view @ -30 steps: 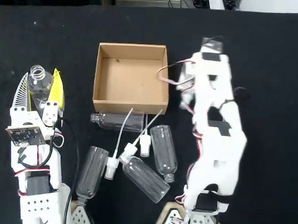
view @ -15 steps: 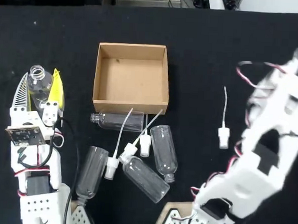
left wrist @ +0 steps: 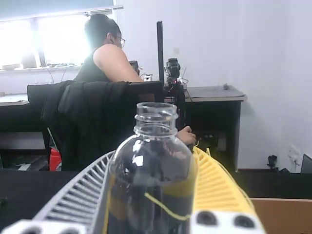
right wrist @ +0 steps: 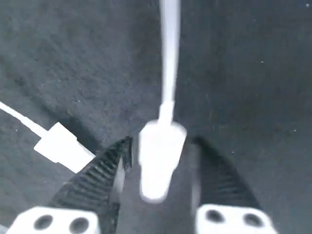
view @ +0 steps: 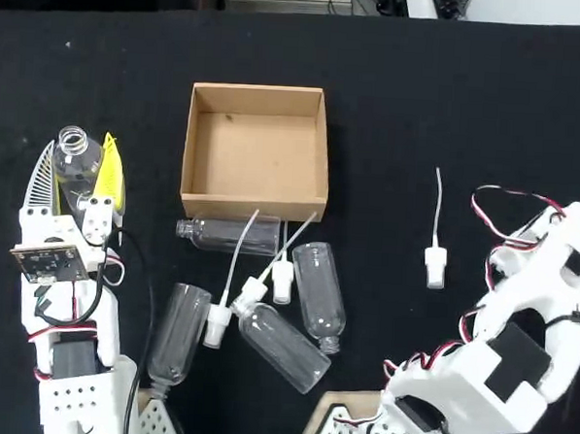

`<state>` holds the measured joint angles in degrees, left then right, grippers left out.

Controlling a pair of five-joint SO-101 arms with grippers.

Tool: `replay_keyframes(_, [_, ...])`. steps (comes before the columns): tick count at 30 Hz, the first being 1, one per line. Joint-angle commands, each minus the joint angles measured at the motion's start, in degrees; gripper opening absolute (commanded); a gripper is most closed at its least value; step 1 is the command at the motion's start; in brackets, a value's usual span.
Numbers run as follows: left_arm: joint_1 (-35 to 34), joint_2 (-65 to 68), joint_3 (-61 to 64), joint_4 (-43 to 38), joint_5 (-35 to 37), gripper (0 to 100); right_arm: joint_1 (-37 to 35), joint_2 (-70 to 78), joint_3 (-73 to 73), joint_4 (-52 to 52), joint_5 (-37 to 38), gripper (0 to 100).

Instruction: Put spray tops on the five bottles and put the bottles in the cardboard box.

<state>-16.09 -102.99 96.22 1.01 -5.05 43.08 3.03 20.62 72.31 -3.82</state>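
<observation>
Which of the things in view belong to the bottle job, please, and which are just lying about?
Job: cardboard box; bottle in the left gripper; four bottles lying flat; spray tops on the table; spray top at the right gripper.
Lying about: chair with a dark jacket; desk behind.

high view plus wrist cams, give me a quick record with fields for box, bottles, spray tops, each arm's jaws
box: cardboard box, open top, nothing inside
held bottle: upright bottle, no top fitted
left gripper: jaws shut on the upright bottle
loose bottles: four lying bottles near the box, all without tops
tops: three clustered spray tops among them; lone spray top off to the side
right gripper: jaws open either side of a spray top, contact unclear
</observation>
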Motion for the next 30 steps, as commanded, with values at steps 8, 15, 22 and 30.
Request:
replay_keyframes(8, [0.48, -0.26, 1.19, -1.41, 0.53, 3, -5.1, -4.53, -13.05, 8.53, 34.9, 28.9])
replay_keyframes(15, [0.48, -0.26, 1.19, -1.41, 0.53, 3, 0.26, -4.97, -9.54, 14.86, 88.62, 29.1])
replay_keyframes(22, [0.48, -0.26, 1.19, -1.41, 0.53, 3, 5.54, -4.7, -3.38, 15.91, 117.01, 28.9])
replay_keyframes(30, [0.48, -0.26, 1.19, -1.41, 0.53, 3, 7.38, -4.62, 3.91, 11.08, 129.58, 28.9])
